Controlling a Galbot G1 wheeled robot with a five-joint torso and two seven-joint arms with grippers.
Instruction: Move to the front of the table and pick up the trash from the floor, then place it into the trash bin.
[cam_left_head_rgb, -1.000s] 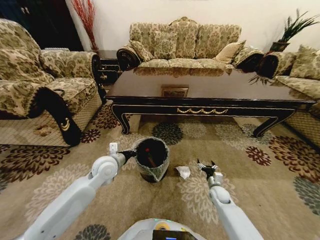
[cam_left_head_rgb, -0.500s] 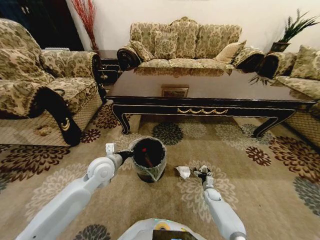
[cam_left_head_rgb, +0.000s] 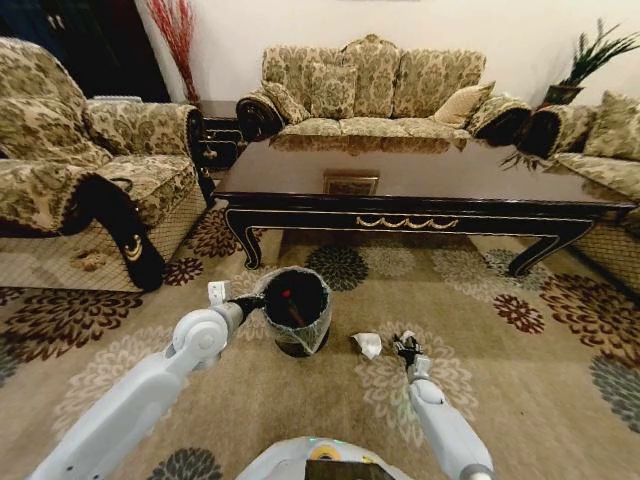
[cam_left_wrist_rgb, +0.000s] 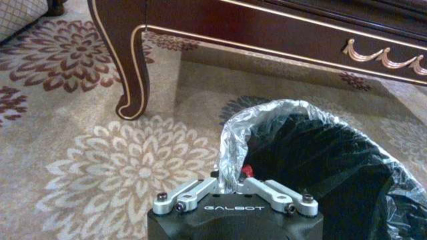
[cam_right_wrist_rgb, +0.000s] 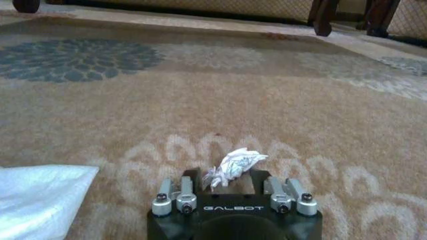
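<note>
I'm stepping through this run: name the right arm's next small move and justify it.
Probably close the right pincer on the crumpled paper. It appears still partly open around the crumpled paper low at the carpet, while the left pincer holds the trash bin by its rim close by, ready to receive it.

The room is evenly and softly lit, and a pale sheen with a mirrored sofa is carried on the glossy top of the table (cam_left_head_rgb: 420, 172), under which a dull shadow is cast on the floor (cam_left_head_rgb: 330, 400). Strong bending is seen at the head view's edges. In the right wrist view the far carpet is softened, while glare is caught on the trash bin (cam_left_wrist_rgb: 320, 150) liner in the left wrist view.
</note>
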